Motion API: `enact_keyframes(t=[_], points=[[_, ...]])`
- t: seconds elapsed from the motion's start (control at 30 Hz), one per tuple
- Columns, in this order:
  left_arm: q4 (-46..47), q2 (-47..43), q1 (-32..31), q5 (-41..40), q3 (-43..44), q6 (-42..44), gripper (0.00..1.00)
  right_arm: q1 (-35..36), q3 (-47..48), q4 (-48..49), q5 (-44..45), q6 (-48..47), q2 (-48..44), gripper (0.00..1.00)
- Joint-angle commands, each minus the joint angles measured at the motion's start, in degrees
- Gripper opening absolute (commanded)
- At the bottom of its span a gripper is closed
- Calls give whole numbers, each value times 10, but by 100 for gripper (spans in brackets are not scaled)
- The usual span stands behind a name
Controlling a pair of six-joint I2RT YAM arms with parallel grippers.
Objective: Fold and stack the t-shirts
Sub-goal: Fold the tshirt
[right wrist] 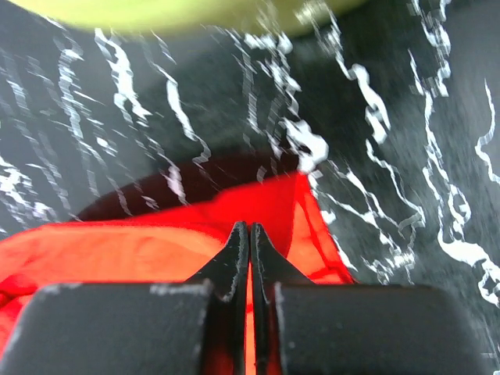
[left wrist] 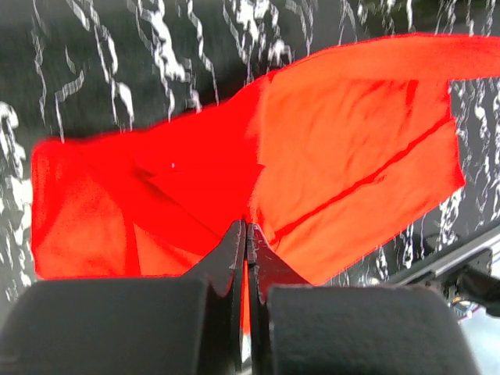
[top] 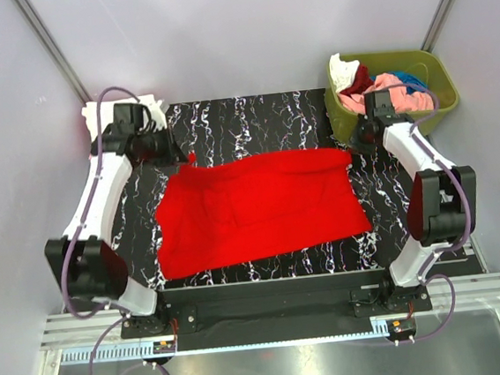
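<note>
red t-shirt (top: 261, 209) | spread out on table (top: 261, 120) | other t-shirts (top: 386, 81) | heaped in bin (top: 442, 80)

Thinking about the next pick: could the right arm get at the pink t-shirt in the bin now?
Probably not yet. The right pincer is shut on a corner of the red t-shirt. Once it lets go, likely yes: the pink t-shirt lies on top in the open bin, just beside that arm.

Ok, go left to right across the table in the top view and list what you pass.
white cloth → bright red t-shirt → olive-green bin
</note>
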Motion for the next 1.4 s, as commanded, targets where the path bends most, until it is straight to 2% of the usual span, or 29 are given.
enact_keyframes(t=[0.0, 0.37, 0.9, 0.93, 0.97, 1.07, 1.1, 1.2, 1.3, 1.37], points=[[26, -71, -8, -33, -64, -9, 0, -7, -40, 17, -3, 9, -37, 0], [6, -218, -29, -67, -194, -46, 0, -26, -102, 16, 8, 12, -74, 0], [-20, -333, -45, -84, -331, -95, 0, -32, -131, 10, 4, 22, -44, 1], [-24, -337, -46, -83, -336, -99, 1, -32, -133, 7, 8, 24, -40, 5], [-27, -340, -47, -78, -348, -108, 4, -32, -138, 3, 19, 27, -35, 26], [-49, -364, -50, -73, -369, -134, 8, -35, -150, -8, 50, 29, -34, 61], [-60, -381, -50, -74, -372, -143, 14, -37, -152, -14, 58, 32, -39, 75], [-70, -422, -51, -49, -384, -167, 27, -42, -151, -18, 69, 33, -59, 79], [-72, -451, -52, -51, -398, -173, 41, -42, -142, -23, 49, 39, -82, 78], [-64, -456, -52, -63, -413, -172, 43, -42, -145, -11, 16, 51, -103, 77]])
